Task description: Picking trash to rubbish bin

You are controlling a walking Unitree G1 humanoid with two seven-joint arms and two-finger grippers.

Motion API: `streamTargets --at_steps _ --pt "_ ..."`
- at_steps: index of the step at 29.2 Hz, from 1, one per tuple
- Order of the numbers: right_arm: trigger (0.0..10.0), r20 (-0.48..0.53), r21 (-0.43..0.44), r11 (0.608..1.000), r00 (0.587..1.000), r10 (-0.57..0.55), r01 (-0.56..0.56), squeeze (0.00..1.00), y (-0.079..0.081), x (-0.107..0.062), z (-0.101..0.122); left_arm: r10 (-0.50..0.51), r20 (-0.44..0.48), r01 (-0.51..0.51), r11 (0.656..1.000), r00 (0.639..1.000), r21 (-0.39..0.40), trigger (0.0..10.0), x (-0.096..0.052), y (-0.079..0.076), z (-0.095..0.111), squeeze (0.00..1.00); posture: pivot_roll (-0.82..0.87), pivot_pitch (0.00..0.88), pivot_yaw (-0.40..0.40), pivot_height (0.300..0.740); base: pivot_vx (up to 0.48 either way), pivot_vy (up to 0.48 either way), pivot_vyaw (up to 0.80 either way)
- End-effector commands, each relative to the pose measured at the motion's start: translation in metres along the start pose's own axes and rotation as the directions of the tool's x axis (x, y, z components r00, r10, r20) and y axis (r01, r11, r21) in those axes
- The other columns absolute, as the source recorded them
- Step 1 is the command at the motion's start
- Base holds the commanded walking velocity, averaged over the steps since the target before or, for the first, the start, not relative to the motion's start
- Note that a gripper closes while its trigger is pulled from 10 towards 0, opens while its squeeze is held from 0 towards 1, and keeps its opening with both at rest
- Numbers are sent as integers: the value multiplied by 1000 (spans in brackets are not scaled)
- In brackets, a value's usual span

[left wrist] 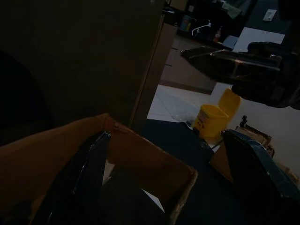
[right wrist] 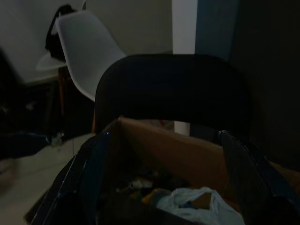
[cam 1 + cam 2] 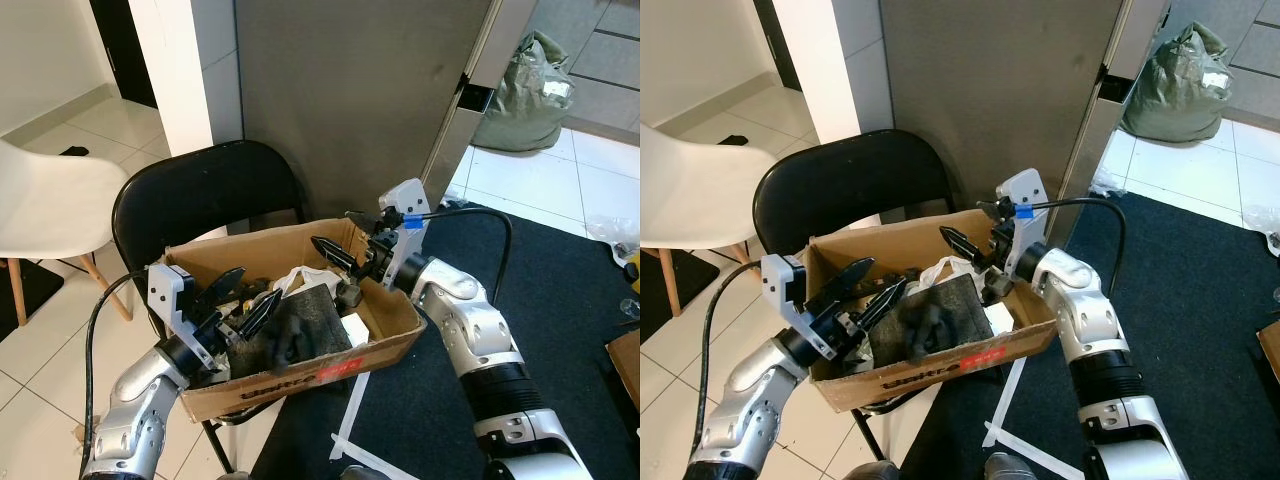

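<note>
Item: cardboard box (image 3: 300, 375) w/ trash, on black chair (image 3: 200, 195). L gripper (image 3: 243, 297) and R gripper (image 3: 335, 250), both spread, poised over opposite ends; contents prob. nearer L.

A black folding chair (image 3: 205, 195) stands partly on the white tiled floor (image 3: 40, 370), at the edge of a dark carpet (image 3: 560, 290). On its seat rests an open cardboard box (image 3: 300, 375) of trash, with a dark flat piece (image 3: 295, 330) and white plastic (image 3: 300, 278) inside.
</note>
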State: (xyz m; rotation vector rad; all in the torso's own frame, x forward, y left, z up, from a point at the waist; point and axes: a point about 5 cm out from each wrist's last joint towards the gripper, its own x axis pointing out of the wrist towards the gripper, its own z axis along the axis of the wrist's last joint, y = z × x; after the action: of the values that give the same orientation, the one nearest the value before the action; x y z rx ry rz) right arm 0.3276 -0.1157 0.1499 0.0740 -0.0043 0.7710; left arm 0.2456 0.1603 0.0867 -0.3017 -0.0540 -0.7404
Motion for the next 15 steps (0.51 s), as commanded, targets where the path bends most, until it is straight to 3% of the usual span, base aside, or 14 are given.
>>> streamTargets --at_steps 1,10,15 --pt "10000 16 27 999 1000 -19 19 0 -4 -3 -1 15 2 -15 1000 1000 19 10000 0 1 3 0 40 0 -39 740 0 0 0" --pt "10000 51 68 997 998 -38 34 0 -6 -5 0 56 20 -56 997 998 43 10000 5 -1 13 0 39 0 -40 740 0 0 0" --pt "10000 106 174 981 989 -101 82 0 -14 -8 1 130 76 -133 991 989 27 10000 9 8 22 0 38 0 -38 740 0 0 0"
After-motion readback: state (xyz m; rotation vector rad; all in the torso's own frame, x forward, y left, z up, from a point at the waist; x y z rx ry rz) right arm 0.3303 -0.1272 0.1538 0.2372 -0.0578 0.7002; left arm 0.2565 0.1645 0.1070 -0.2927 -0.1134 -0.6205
